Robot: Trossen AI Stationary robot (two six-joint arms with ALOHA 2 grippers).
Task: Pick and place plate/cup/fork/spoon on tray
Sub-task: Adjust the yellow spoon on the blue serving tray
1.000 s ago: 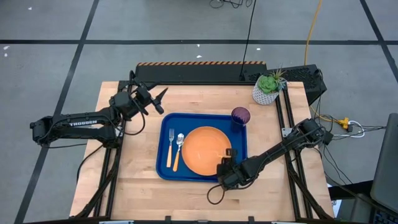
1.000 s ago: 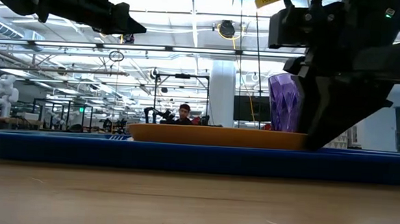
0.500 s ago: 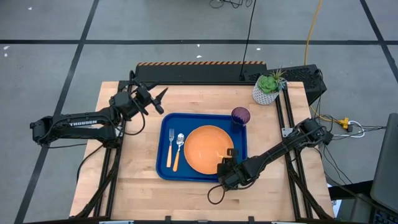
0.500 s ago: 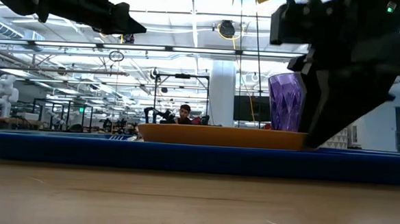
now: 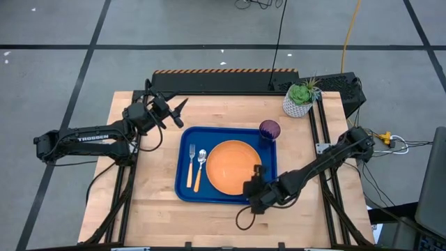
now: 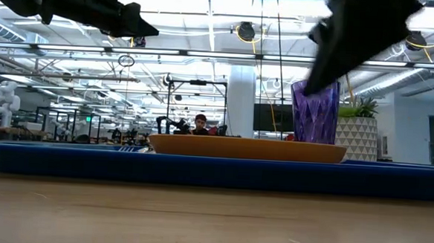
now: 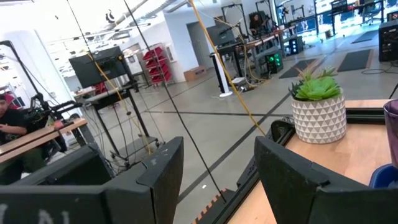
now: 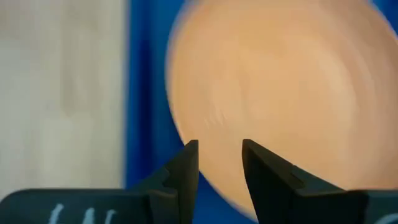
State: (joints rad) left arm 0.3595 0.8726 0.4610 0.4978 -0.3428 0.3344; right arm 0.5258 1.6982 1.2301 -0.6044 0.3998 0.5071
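The plate [image 5: 233, 167] sits flat in the tray [image 5: 182, 167], right of the fork [image 5: 190, 164] and spoon [image 5: 200, 167]. The right gripper [image 5: 255, 183] hangs just above the plate's near-right rim, fingers [image 8: 180, 168] part-open with nothing between them. The left gripper [image 5: 178, 111] waits part-open off the tray's far-left corner.

A large blue plastic rectangular tray [image 5: 182, 173] lies on the light wooden table [image 5: 153, 209]. A round flat orange plate [image 5: 233, 168] sits in its middle. A silver fork with an orange handle [image 5: 190, 166] and a matching spoon [image 5: 199, 169] lie side by side on the tray's left. A dark purple tumbler [image 5: 270, 130] stands in the tray's far right corner. The right gripper [image 5: 255, 180] is over the plate's near right edge, and the left gripper [image 5: 177, 111] hangs beyond the tray's far left corner. A white pot with a green succulent [image 5: 300, 98] stands at the table's far right.
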